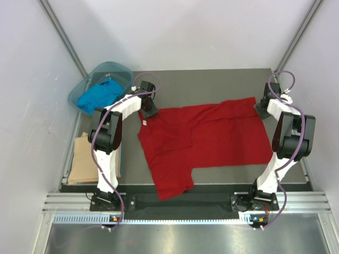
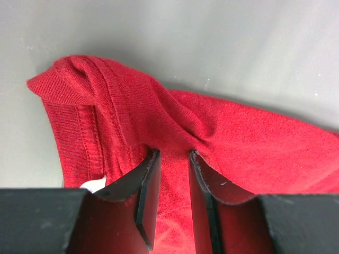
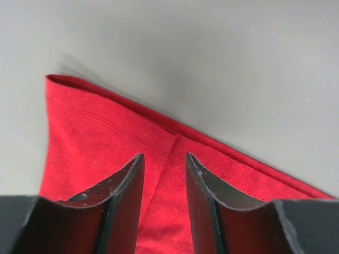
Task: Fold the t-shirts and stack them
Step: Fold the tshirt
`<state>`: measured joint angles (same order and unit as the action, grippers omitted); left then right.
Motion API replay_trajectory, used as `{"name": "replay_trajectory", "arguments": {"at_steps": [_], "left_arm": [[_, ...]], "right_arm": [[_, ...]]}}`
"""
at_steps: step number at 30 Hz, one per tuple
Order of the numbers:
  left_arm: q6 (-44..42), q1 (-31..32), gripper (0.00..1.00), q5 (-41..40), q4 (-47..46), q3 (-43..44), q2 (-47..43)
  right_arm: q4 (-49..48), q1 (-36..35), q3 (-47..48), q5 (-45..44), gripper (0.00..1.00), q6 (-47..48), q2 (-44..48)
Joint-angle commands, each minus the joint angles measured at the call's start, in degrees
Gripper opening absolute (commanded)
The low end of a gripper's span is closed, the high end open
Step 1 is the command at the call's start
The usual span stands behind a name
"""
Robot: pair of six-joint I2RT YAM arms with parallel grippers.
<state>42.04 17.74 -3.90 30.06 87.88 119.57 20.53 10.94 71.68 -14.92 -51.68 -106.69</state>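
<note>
At the far left of the bench (image 1: 212,82) a teal basin (image 1: 117,66) holds the blue t-shirt (image 1: 98,95) in a heap. Nearer the arms, the tan t-shirt (image 1: 82,159) lies flat at the bench's left edge. Neither is being worked. The left hand (image 1: 149,109) is down at the collar corner of the red t-shirt (image 1: 212,137), just beside its white neck label (image 1: 143,123). In the wrist view its jaws stand partway apart, astride a bunched ridge of red cloth rather than clamped tight on it. The red shirt lies sideways across the middle of the bench, collar to the left and hem to the right, with one sleeve still sticking out toward the arms. The right hand (image 1: 263,107) sits at the far hem corner. Its jaws are also partway apart, with flat red cloth and a seam showing in the gap, and no firm pinch can be seen. The step in hand looks like the first lengthwise fold of the red shirt, with both hands placed on its far edge. Next, both hands probably need to close on that edge and tug it straight. The far side is already folded over toward the near side, so its edge only needs straightening. The bunched cloth at the collar may drag or crease.
</note>
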Motion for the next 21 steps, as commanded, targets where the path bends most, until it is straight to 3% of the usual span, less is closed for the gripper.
{"name": "replay_trajectory", "arguments": {"at_steps": [1, 7, 10, 11, 13, 21], "left_arm": [[-0.2, -0.2, 0.33, -3.0, 2.7, -0.4, 1.1], [-0.2, -0.2, 0.33, -4.0, 2.3, -1.2, 1.6], [-0.2, -0.2, 0.34, -5.0, 2.7, -1.0, 2.1], [-0.2, -0.2, 0.34, -5.3, 2.9, -0.7, 2.4], [-0.1, -0.3, 0.34, -6.9, 3.9, -0.3, 2.9], [0.4, -0.9, 0.34, -9.5, 5.6, 1.5, 5.0]], "right_arm": [[-2.1, 0.4, 2.0, 0.2, 0.37, -1.0, -1.8], [-1.6, 0.6, 3.0, -0.3, 0.33, -1.1, -4.9], [-2.2, 0.8, 2.5, -1.5, 0.19, -0.9, -5.1], [-2.4, 1.0, 2.1, -2.6, 0.06, -0.7, -4.8], [-2.8, 1.5, 1.4, -3.8, 0.00, -0.6, -4.1], [-6.1, 4.1, -3.1, -5.9, 0.00, 0.7, 0.3]]}}
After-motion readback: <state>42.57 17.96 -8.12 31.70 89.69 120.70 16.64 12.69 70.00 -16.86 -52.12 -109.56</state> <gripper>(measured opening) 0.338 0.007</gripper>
